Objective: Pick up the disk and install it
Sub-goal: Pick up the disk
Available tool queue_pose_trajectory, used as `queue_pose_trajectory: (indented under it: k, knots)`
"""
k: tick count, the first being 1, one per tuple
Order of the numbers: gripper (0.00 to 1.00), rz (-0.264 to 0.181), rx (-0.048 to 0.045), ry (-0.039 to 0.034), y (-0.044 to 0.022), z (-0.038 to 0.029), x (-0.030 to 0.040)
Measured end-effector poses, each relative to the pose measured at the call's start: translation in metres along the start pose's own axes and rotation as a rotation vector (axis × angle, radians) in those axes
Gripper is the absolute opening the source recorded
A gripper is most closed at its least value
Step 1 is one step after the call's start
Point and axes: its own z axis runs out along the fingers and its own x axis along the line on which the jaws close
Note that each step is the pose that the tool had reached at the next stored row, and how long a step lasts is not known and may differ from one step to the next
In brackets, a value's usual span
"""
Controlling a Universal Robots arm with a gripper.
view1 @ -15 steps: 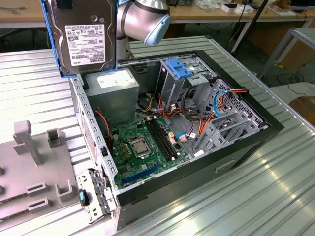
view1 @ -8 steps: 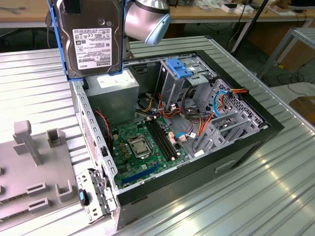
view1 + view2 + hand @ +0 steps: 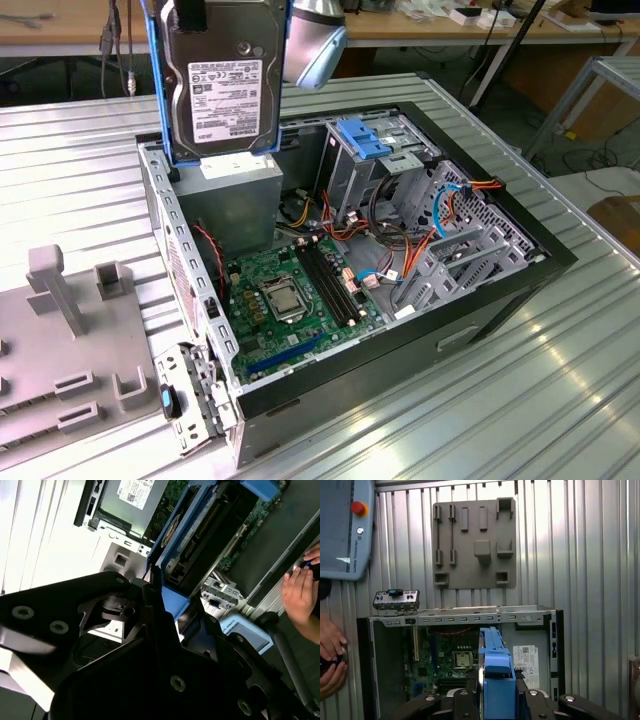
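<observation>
A: Exterior view?
B: I see the disk (image 3: 222,85) upright, label outward, hanging above the open computer case (image 3: 470,345).
A: First wrist view?
B: My gripper (image 3: 496,690) pinches the disk's blue rail, edge-on.
A: Second wrist view?
B: Same pinch; a person's hand (image 3: 300,592) near the case.

Ribbed silvery metal table (image 3: 500,400) takes the foreground, ridges running lengthwise. Pale glare lies in streaks along the ridges toward the exterior view's right. A long wooden workbench (image 3: 420,38) crosses the back, with cables (image 3: 108,50) hanging off its front edge. At the exterior view's right, a grey metal-framed stand (image 3: 610,75) sits on pale floor (image 3: 590,175).
</observation>
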Motion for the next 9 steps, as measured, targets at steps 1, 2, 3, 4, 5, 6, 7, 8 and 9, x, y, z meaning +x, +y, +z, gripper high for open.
queue_pose_trajectory:
  k: [1,2,3,4,5,6,7,8,9]
  knots:
    - [0.37,0.000,0.0000,0.0029,-0.0019,0.0002,-0.0001]
    - [0.37,0.002,0.0002,0.0100,-0.0058,0.0008,-0.0003]
    - [0.37,0.005,0.0003,0.0166,-0.0087,0.0012,-0.0004]
    - [0.37,0.006,0.0003,0.0223,-0.0113,0.0015,-0.0005]
    - [0.37,0.008,0.0005,0.0268,-0.0131,0.0018,-0.0006]
    - [0.37,0.010,0.0004,0.0321,-0.0154,0.0022,-0.0006]
    - [0.37,0.012,0.0003,0.0365,-0.0178,0.0027,-0.0006]
    - [0.37,0.013,0.0002,0.0391,-0.0211,0.0032,-0.0008]
    - [0.37,0.014,0.0003,0.0401,-0.0258,0.0036,-0.0010]
